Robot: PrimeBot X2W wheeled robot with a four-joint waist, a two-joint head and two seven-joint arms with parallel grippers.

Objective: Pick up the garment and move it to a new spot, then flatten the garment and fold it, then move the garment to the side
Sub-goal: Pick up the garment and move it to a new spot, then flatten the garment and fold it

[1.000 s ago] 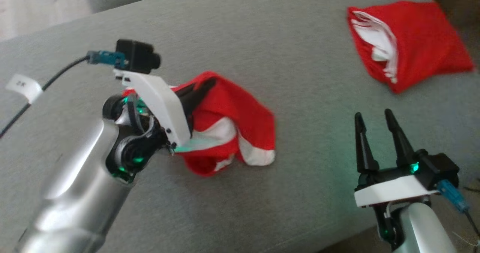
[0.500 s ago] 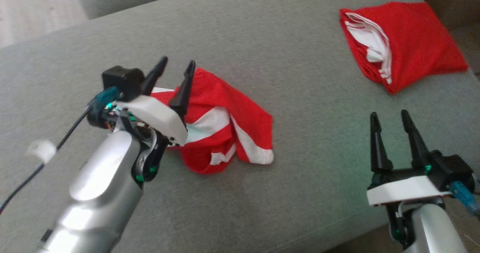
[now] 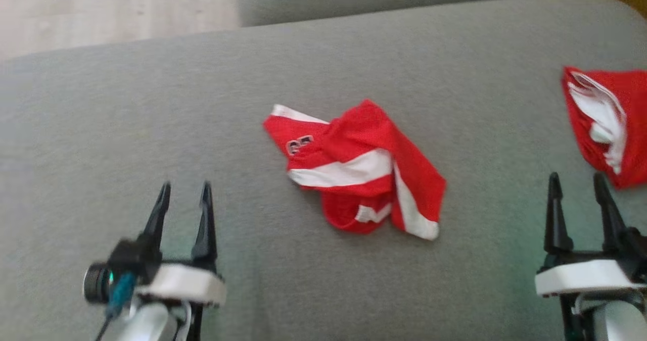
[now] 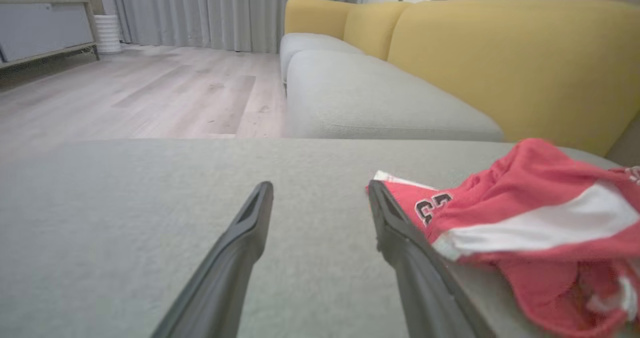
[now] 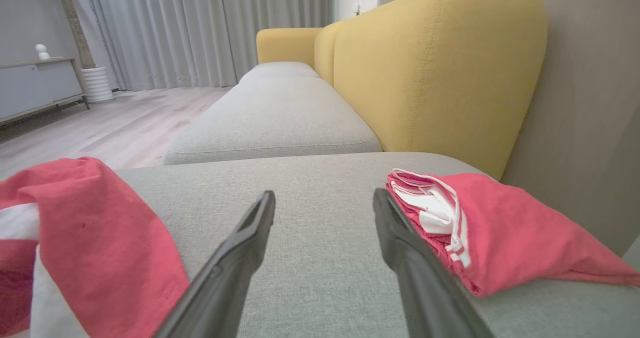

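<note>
A crumpled red garment (image 3: 361, 169) with white stripes and a printed number lies loose in the middle of the grey cushion (image 3: 151, 129). My left gripper (image 3: 184, 187) stands open at the lower left, well clear of it, nothing between its fingers. In the left wrist view the garment (image 4: 525, 228) lies just right of the open left gripper (image 4: 320, 190). My right gripper (image 3: 576, 179) is open at the lower right, empty. In the right wrist view the garment (image 5: 90, 238) sits left of the open right gripper (image 5: 324, 198).
A second red and white garment (image 3: 606, 124), folded, lies at the cushion's right edge, seen as folded garment (image 5: 480, 228) close to my right fingers. A yellow sofa back (image 5: 425, 72) rises behind. Wooden floor (image 4: 140, 92) lies beyond the far edge.
My left gripper let go of the garment, opened and drew back to the lower left. The garment now lies loose. The head camera has also shifted, so the whole scene moved right.
</note>
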